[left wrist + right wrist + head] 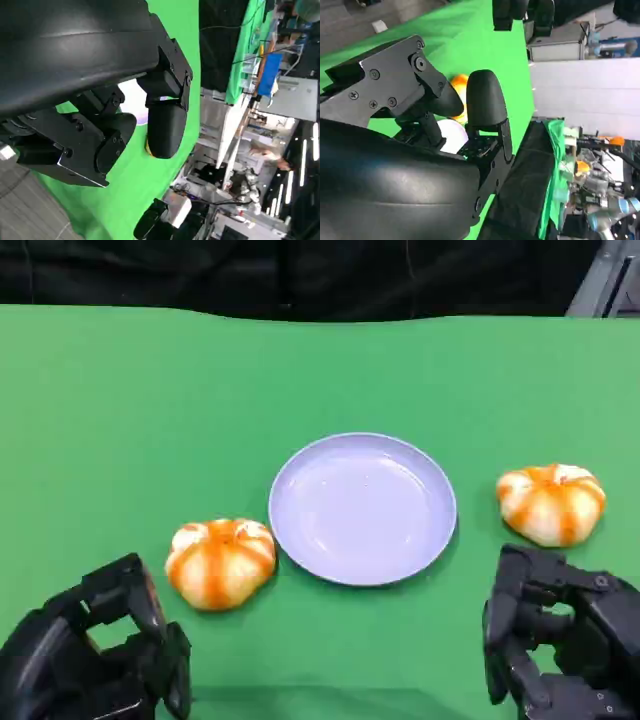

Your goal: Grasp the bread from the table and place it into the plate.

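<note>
Two round orange-and-white breads lie on the green table. One bread (220, 560) is just left of the pale lavender plate (362, 508), the other bread (552, 502) to its right. The plate holds nothing. My left hand (100, 660) hovers near the front edge, a short way in front of and left of the left bread, fingers apart and holding nothing. My right hand (560, 640) hovers just in front of the right bread, also holding nothing. In the right wrist view, a piece of the orange bread (459, 81) shows past the fingers (485, 100). The left wrist view has its fingers (165, 125) over green cloth.
The green cloth (150, 410) covers the whole table, with a black backdrop (300, 275) behind its far edge. The wrist views show lab equipment and cables (270, 75) beyond the table's side.
</note>
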Tool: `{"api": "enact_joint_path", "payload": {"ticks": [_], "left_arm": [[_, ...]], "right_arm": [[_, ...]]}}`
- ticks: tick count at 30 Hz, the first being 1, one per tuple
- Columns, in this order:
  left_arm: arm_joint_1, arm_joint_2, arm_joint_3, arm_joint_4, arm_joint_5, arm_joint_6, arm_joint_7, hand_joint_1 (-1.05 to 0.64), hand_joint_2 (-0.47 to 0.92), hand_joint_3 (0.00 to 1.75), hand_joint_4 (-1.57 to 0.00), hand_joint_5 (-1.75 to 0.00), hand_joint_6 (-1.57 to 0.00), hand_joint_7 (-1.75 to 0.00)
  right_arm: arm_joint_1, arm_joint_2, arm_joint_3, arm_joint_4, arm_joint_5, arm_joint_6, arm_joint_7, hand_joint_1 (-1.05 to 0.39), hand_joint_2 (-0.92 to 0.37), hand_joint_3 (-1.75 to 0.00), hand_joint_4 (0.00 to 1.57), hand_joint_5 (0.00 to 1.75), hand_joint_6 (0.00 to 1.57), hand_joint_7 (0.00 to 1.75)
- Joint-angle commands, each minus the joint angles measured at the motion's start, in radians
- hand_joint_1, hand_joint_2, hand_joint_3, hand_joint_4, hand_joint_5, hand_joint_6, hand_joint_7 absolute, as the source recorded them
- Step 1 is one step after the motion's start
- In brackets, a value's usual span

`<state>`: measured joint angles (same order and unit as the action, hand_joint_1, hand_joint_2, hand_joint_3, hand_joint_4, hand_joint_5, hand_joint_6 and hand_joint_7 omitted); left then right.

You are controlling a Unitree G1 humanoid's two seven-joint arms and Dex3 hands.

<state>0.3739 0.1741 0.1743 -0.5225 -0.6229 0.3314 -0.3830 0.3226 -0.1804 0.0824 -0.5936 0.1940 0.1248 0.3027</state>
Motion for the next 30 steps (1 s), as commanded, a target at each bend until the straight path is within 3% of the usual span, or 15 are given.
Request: {"api": "enact_joint_path", "payload": {"ticks": [1,13,14,17,18,19,20,22,25,30], "left_arm": [[0.001,-0.009,0.007,-0.005,-0.012,-0.001,0.025,0.10,0.61,1.42,-1.04,-1.75,-0.72,-1.75],[0.003,-0.046,-0.004,-0.002,0.019,-0.034,0.036,0.13,0.62,1.46,-1.04,-1.75,-0.72,-1.75],[0.007,-0.047,-0.020,0.008,0.111,-0.112,0.046,0.14,0.61,1.45,-1.04,-1.75,-0.72,-1.75],[-0.001,-0.005,-0.070,0.065,0.434,-0.394,0.069,0.14,0.54,1.27,-0.74,-1.70,-0.59,-1.58],[-0.008,0.014,-0.080,0.086,0.514,-0.463,0.074,0.00,0.65,0.94,-0.59,-1.27,-0.55,-1.12],[-0.013,0.024,-0.086,0.103,0.565,-0.510,0.078,-0.05,0.73,0.75,-0.57,-1.05,-0.61,-0.84],[-0.040,0.061,-0.095,0.113,0.689,-0.550,0.108,-0.07,0.78,0.64,-0.56,-0.94,-0.65,-0.66],[-0.099,0.111,-0.109,0.122,0.909,-0.589,0.169,-0.38,0.89,0.34,-0.44,-0.38,-0.60,-0.20],[-0.215,0.172,-0.147,0.146,1.208,-0.585,0.256,-0.64,0.92,0.22,-0.35,-0.14,-0.54,-0.03],[-0.366,0.203,-0.233,0.249,1.458,-0.511,0.298,-0.81,0.92,0.22,-0.28,-0.06,-0.46,0.00]], "right_arm": [[0.013,0.016,-0.018,0.011,0.001,-0.050,-0.018,-0.03,-0.59,-1.26,0.84,1.75,0.67,1.66],[0.033,0.061,-0.017,0.010,-0.013,-0.088,-0.081,-0.05,-0.61,-1.24,0.85,1.75,0.64,1.73],[0.034,0.064,-0.016,0.010,-0.014,-0.090,-0.085,-0.05,-0.61,-1.24,0.85,1.75,0.63,1.74],[0.030,0.067,-0.016,0.008,0.004,-0.075,-0.086,-0.06,-0.61,-1.25,0.86,1.75,0.63,1.75],[0.028,0.067,-0.016,0.009,0.006,-0.072,-0.086,-0.06,-0.61,-1.25,0.86,1.75,0.63,1.75],[0.027,0.067,-0.016,0.011,0.006,-0.072,-0.086,-0.06,-0.61,-1.25,0.86,1.75,0.63,1.75],[0.023,0.064,-0.018,0.017,0.012,-0.070,-0.080,-0.06,-0.61,-1.25,0.86,1.75,0.63,1.75],[0.018,0.058,-0.021,0.025,0.017,-0.067,-0.074,-0.07,-0.60,-1.24,0.86,1.75,0.62,1.75],[0.013,0.055,-0.022,0.035,0.011,-0.070,-0.071,-0.05,-0.60,-1.23,0.85,1.75,0.62,1.75],[0.009,0.050,-0.026,0.048,0.009,-0.074,-0.061,-0.04,-0.60,-1.22,0.85,1.75,0.62,1.73]]}}
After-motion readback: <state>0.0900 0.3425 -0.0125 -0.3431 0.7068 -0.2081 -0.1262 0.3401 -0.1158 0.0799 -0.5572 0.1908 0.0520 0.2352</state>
